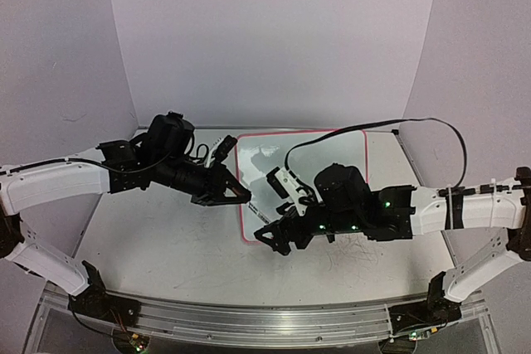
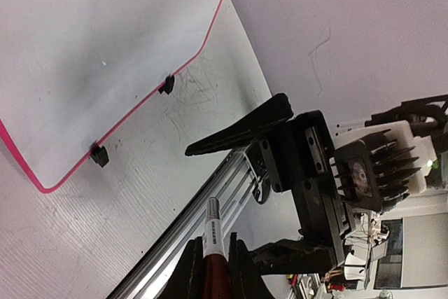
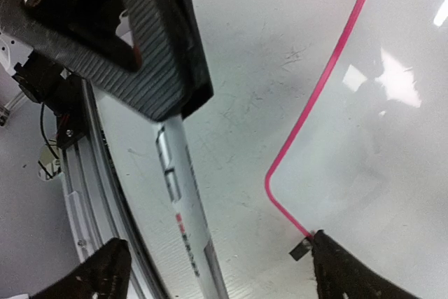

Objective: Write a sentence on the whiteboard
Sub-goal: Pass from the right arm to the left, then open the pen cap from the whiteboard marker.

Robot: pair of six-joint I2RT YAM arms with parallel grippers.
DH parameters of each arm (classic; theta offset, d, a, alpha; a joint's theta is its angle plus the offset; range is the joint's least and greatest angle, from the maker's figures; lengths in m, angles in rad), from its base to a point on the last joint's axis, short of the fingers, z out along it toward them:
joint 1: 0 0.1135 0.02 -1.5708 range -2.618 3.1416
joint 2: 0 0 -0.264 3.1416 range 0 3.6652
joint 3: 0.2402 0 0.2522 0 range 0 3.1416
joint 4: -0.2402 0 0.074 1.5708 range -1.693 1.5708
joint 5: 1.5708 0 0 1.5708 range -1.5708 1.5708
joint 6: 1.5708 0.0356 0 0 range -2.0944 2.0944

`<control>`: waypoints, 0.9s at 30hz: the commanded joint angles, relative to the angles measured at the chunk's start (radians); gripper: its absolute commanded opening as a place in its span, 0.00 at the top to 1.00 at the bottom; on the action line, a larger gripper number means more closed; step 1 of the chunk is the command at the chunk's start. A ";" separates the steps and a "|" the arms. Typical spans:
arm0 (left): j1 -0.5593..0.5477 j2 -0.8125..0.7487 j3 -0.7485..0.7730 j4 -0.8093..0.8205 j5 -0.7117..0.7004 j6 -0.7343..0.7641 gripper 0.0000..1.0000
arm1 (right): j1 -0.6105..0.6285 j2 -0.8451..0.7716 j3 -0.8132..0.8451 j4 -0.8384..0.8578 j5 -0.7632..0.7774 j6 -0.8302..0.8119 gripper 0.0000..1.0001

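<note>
Left pincer [image 1: 241, 196]: closed narrow on the marker [image 3: 183, 201], fingers pinching the barrel; it hangs above the tabletop [image 1: 166, 246], just beside the whiteboard's left edge.
Right pincer [image 3: 218, 243]: jaws spread wide, holding nothing; the marker passes through the gap, and neither finger shows contact with it.
Marker: white barrel with red print in the right wrist view. In the left wrist view its grey end sticks out past the left fingers, towards the open right jaws.
Whiteboard [image 1: 332, 151]: lies flat on the tabletop at centre, under and beyond the right arm, pink-red rim all round; its face reads white with glare patches.
Clip feet [image 2: 99, 154]: two small black ones on one edge of the board.
Tabletop: white, scuffed with faint grey scribbles.
</note>
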 commanded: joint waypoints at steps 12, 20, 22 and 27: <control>0.093 0.085 0.110 0.469 0.023 -0.157 1.00 | -0.252 -0.281 -0.234 0.544 -0.299 0.488 0.02; 0.093 0.100 0.077 0.586 0.049 -0.239 1.00 | -0.326 -0.154 -0.204 0.817 -0.450 0.748 0.12; 0.093 0.098 0.057 0.627 0.050 -0.267 1.00 | -0.327 -0.118 -0.218 0.924 -0.458 0.798 0.14; 0.091 0.098 0.018 0.704 0.058 -0.312 1.00 | -0.327 -0.042 -0.211 1.109 -0.458 0.871 0.29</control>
